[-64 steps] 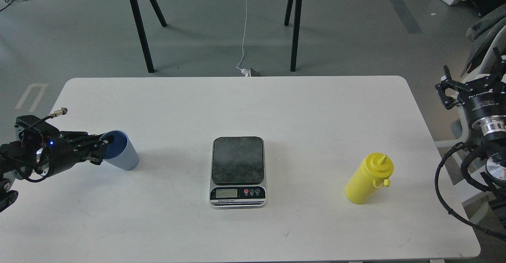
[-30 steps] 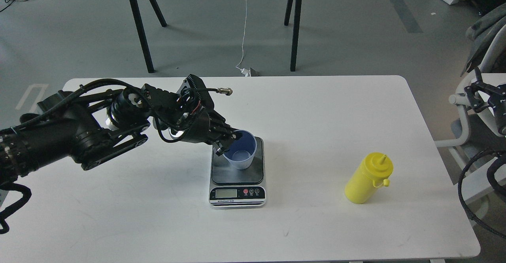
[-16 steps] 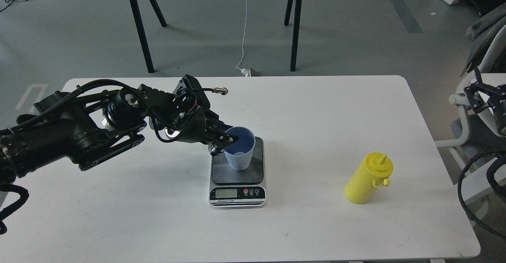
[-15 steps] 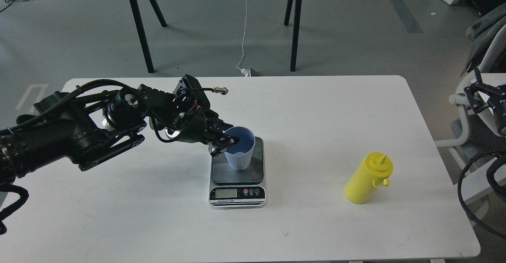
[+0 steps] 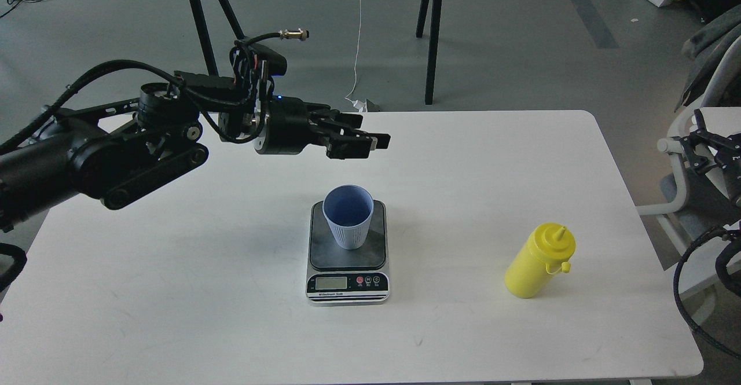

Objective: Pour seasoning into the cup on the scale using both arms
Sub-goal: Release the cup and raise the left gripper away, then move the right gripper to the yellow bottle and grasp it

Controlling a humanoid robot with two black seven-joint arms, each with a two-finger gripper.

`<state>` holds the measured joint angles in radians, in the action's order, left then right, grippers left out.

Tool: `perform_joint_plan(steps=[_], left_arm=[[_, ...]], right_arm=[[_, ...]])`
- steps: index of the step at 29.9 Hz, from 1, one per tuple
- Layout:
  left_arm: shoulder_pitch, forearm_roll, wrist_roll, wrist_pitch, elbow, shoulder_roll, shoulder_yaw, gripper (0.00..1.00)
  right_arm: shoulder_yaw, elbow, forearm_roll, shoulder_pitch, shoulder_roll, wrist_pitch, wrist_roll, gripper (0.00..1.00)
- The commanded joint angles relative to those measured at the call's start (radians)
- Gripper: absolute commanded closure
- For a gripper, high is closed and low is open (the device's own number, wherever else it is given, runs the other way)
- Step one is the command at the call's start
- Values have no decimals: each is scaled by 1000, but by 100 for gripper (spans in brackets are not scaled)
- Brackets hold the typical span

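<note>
White rounded table (image 5: pixel 173 292): silver-fronted flat kitchen scale (image 5: pixel 348 283); on it, upright ribbed light-blue plastic cup (image 5: pixel 348 216); bright yellow squeeze bottle (image 5: pixel 539 261), right, apart. Left gripper (image 5: pixel 370 140), empty, fingers slightly parted, now released and raised above cup. Right gripper (image 5: pixel 703 145): cannot tell. Grey floor (image 5: pixel 521 43), black trestle legs (image 5: pixel 431 37).

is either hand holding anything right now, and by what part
Nothing is held: the left hand is empty, above the cup; the right hand is clear of the seasoning.

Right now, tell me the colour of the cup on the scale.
Light blue, with fine vertical ribs on its lower part; the cup shows best in the head view.
</note>
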<state>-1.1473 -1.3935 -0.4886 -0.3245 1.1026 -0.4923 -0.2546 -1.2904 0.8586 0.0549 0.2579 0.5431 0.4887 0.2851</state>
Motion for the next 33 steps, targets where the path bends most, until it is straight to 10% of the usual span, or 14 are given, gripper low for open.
perform_joint_plan(steps=[1,17,33], left_arm=[[0,319,0,4,-23,-25,-43,0],[70,1402,0,-94,-210,-19,-120,0],[350,1524,0,-93,-213,-22,-371,0]], right_arm=[[0,123,0,-92,1,0,0,0],[3,92,45,-212,25,0,-14,0],[71,588,306,-707,-132,0,-72,0]])
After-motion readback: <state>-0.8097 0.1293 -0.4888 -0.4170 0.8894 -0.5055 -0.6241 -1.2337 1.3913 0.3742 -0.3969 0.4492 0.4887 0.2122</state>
